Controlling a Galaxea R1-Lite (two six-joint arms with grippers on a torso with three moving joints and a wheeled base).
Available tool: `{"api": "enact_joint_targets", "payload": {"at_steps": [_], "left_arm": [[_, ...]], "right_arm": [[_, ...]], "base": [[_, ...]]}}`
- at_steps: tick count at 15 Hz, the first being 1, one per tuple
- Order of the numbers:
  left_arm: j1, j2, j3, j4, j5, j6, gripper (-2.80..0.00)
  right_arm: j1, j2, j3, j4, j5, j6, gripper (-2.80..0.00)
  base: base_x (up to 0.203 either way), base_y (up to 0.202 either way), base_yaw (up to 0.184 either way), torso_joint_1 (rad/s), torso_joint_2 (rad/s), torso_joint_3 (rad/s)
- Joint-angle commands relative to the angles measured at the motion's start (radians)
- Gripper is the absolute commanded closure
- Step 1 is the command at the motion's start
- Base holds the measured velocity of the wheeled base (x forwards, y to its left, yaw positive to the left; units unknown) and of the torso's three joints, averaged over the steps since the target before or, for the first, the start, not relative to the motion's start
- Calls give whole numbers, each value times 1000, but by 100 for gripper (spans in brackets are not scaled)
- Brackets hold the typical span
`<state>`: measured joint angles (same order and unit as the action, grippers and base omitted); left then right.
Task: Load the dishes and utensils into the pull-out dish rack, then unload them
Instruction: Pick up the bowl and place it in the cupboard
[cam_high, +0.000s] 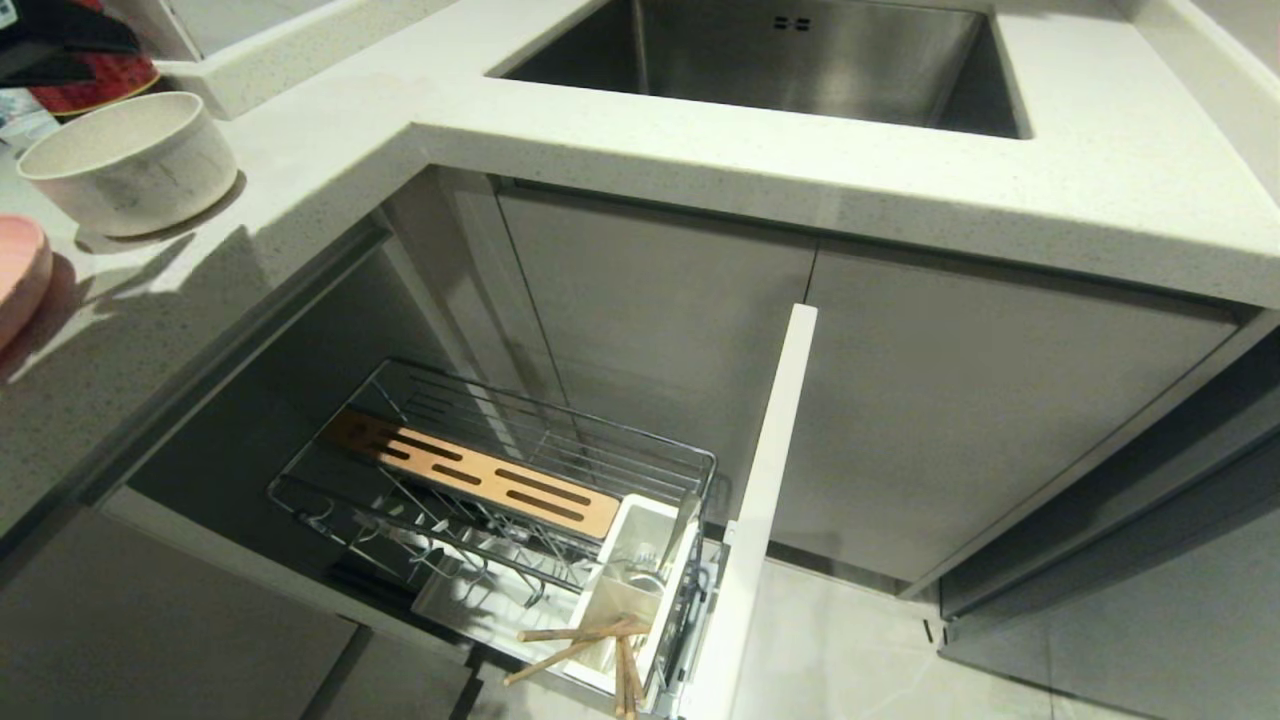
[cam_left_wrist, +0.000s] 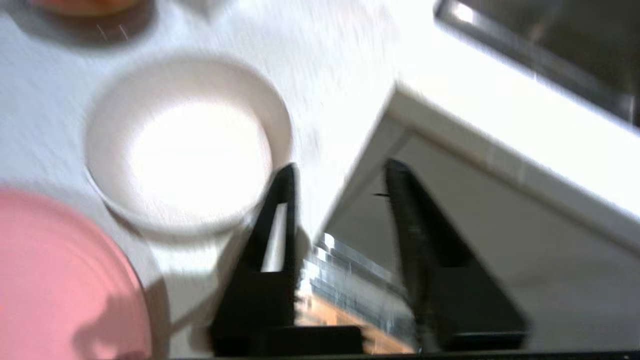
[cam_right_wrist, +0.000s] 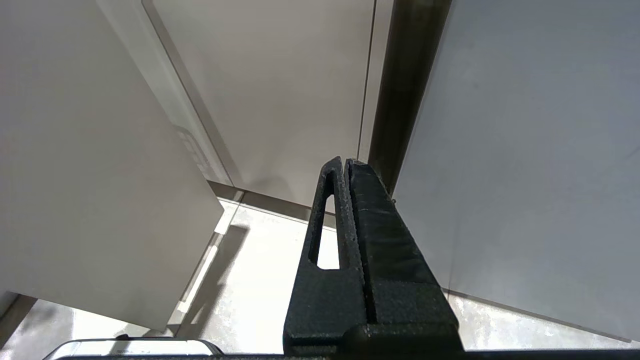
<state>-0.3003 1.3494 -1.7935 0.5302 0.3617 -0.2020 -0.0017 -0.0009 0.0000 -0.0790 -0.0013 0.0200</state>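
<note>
The pull-out dish rack (cam_high: 560, 415) stands drawn out below the counter, with its slotted wooden strip (cam_high: 470, 470) and white utensil holder (cam_high: 640, 565). Wooden chopsticks (cam_high: 580, 640) lean out of that holder. On the counter at the left sit the off-white bowl (cam_high: 130, 160) and, beside it, the pink plate (cam_high: 20, 275). Only the left arm shows in the head view. In the blurred left wrist view, my left gripper (cam_left_wrist: 340, 170) hangs open and empty above the counter's inner corner, close beside the bowl (cam_left_wrist: 185, 145) and the plate (cam_left_wrist: 60, 280), with the rack (cam_left_wrist: 350, 280) below. My right gripper (cam_right_wrist: 345, 162) is parked, shut on nothing.
A steel sink (cam_high: 780, 60) is set into the counter at the back. The rack's white cabinet front (cam_high: 760, 520) juts out over the tiled floor (cam_high: 860, 650). Grey cabinet doors (cam_high: 960, 420) close off the right. A red object (cam_high: 90, 75) lies behind the bowl.
</note>
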Motion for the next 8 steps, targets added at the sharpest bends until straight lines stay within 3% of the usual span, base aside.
{"api": "enact_joint_targets", "payload": {"at_steps": [1,8], "left_arm": [[30,17,18,-71,3,7,-280],[105,168,-14,-105,3,52,-280]], "right_arm": [[0,1,26,-1,0,0,0],[0,1,26,-1,0,0,0]], "base": [[0,0,0,0,0,0],[0,0,0,0,0,0]]}}
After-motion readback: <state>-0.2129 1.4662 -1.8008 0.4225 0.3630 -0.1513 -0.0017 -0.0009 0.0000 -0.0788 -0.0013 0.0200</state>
